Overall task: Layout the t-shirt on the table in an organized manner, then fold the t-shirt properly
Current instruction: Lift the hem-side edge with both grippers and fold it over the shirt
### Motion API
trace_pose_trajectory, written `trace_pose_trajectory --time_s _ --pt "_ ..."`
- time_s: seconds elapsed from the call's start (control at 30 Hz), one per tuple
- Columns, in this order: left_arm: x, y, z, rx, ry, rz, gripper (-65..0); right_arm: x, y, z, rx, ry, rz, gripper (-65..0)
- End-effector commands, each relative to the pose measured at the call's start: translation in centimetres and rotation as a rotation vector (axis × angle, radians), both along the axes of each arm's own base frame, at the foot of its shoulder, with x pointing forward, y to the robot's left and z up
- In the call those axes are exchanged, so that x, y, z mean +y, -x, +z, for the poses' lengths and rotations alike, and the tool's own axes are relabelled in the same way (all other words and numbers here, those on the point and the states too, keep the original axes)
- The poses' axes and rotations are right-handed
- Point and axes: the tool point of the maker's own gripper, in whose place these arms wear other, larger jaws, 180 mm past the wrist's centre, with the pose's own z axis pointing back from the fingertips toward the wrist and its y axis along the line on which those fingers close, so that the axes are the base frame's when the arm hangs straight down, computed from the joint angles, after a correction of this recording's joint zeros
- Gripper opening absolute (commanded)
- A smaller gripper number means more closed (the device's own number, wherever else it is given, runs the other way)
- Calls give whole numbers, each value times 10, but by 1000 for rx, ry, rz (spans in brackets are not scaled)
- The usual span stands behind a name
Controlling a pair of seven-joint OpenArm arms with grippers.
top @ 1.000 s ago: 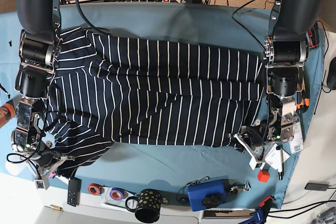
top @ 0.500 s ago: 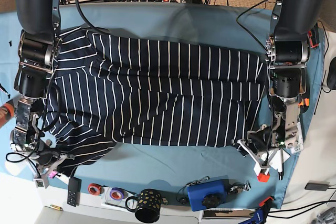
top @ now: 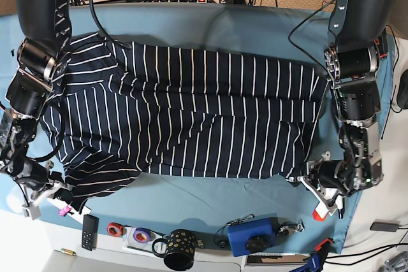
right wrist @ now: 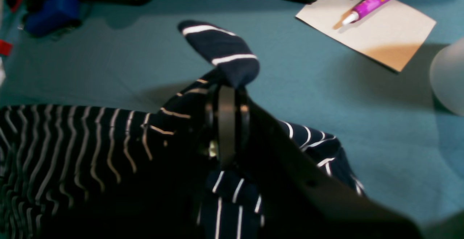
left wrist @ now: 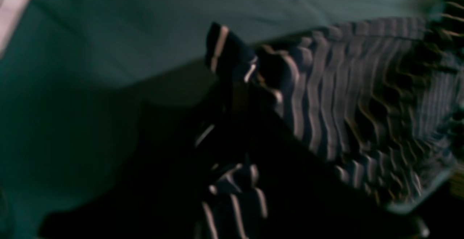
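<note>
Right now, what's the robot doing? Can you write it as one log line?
stage: spreading t-shirt | left gripper: shut on t-shirt | right gripper: shut on t-shirt | table: shirt unfolded

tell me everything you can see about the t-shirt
The t-shirt is soft dark navy fabric with thin white stripes, spread sideways across the teal table, wrinkled and rumpled at the sleeve end. The left tool and right tool each pinch a near corner, lifting small flaps.

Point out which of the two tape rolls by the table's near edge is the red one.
The red tape roll is the one nearer the black remote, to the left in the base view; the purple tape roll lies beside the dotted black mug.
</note>
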Motion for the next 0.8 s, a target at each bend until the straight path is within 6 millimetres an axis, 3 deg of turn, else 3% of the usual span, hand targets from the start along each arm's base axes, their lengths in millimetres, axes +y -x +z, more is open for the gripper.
trace_pose_trajectory --time_s 0.0,0.23,0.57,0.77 --pt "2 -15 30 -70 28 4 -650 -6 -9 34 -91 -11 -5 -650" --pt "10 -4 45 -108 25 2 -650 -1 19 30 -108 77 24 -650" --pt "16 34 31 -172 -70 -3 -650 20 83 25 -92 253 53 -650" --pt "16 58 20 -187 -103 -19 -650 -7 123 24 -89 273 -35 -650"
